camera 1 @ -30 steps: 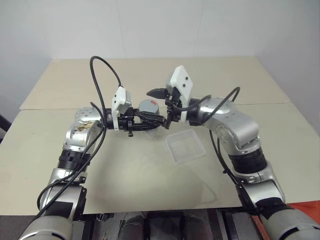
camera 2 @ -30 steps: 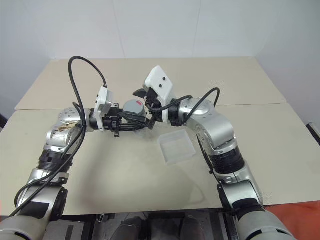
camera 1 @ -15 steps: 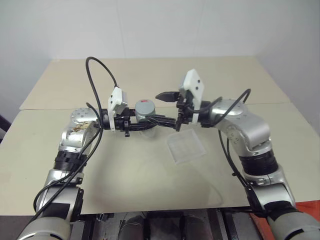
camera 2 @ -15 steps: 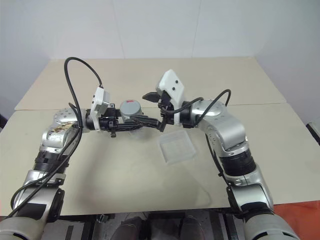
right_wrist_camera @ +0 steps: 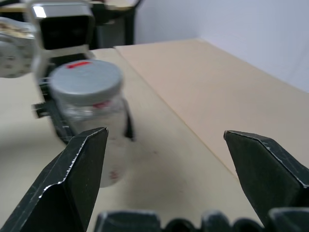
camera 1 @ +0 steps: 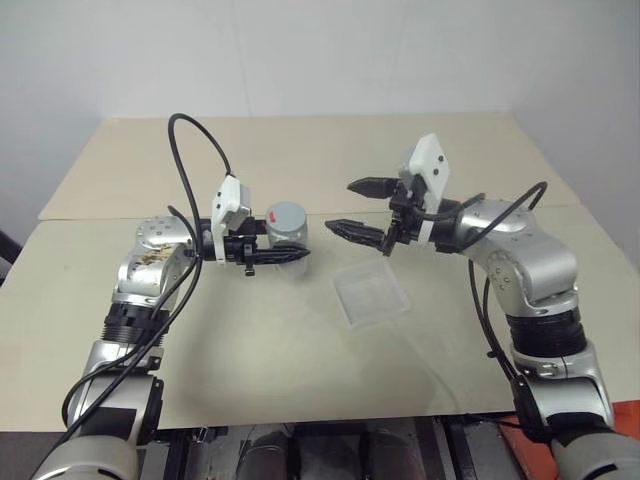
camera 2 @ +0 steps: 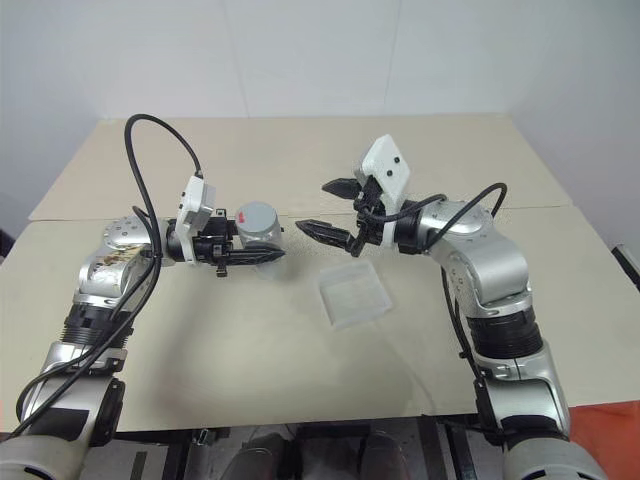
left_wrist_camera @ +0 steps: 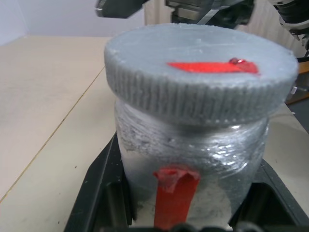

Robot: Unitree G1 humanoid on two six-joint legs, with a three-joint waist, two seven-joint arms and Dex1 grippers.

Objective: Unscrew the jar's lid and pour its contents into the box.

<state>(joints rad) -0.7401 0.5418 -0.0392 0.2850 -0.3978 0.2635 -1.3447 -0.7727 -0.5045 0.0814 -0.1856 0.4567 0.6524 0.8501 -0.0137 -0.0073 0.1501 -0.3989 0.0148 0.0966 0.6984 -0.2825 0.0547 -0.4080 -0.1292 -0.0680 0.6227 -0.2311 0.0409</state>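
The jar (camera 1: 287,235) is a small silvery cylinder with a red stripe. It stands upright above the table with my left gripper (camera 1: 297,251) shut on its body. Its grey lid (camera 1: 286,214) sits on top, with a red mark in the left wrist view (left_wrist_camera: 200,72). The contents are hidden inside. My right gripper (camera 1: 341,207) is open and empty, level with the jar and a short way to its right, not touching it. Its left finger partly hides the jar (right_wrist_camera: 94,121) in the right wrist view. The clear plastic box (camera 1: 371,295) lies on the table below the right gripper.
The tan table (camera 1: 250,350) is made of boards with a seam (camera 1: 560,208) across the middle. A white wall stands behind its far edge. Cables loop above both forearms.
My right gripper has drawn away from the jar's lid toward the right, staying open. The left gripper and the jar have kept still, and the lid stays on.
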